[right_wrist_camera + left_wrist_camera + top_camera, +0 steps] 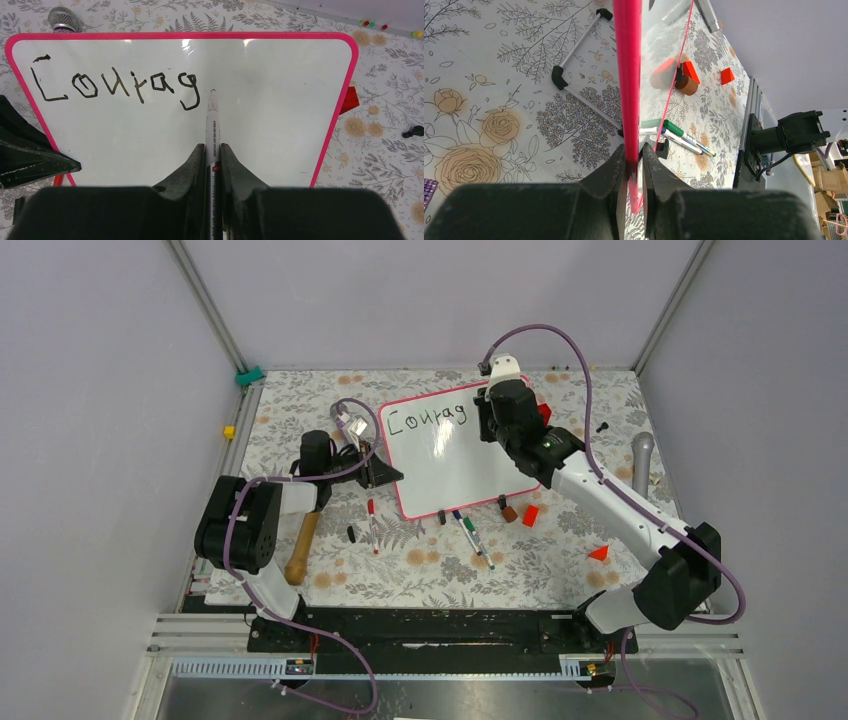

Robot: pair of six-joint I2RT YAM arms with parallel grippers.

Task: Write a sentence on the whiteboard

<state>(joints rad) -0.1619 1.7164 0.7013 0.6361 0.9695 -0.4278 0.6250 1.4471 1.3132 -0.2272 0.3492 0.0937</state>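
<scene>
The whiteboard (470, 475), white with a pink-red frame, is held tilted over the floral table. Black lettering (427, 418) along its top reads "Courag", and it shows too in the right wrist view (115, 87). My right gripper (497, 425) is over the board's upper right, shut on a marker (212, 125). The marker's tip sits just right of the "g" on the board (270, 125). My left gripper (385, 475) is shut on the board's left frame edge (628, 75), its jaws standing either side of it.
Loose markers (470, 530) and a red-tipped one (372, 525) lie below the board. So do a brown block (510, 512), a red block (530, 515) and small black caps. A red wedge (599, 552), a microphone (643, 460) and a wooden handle (300, 545) lie around.
</scene>
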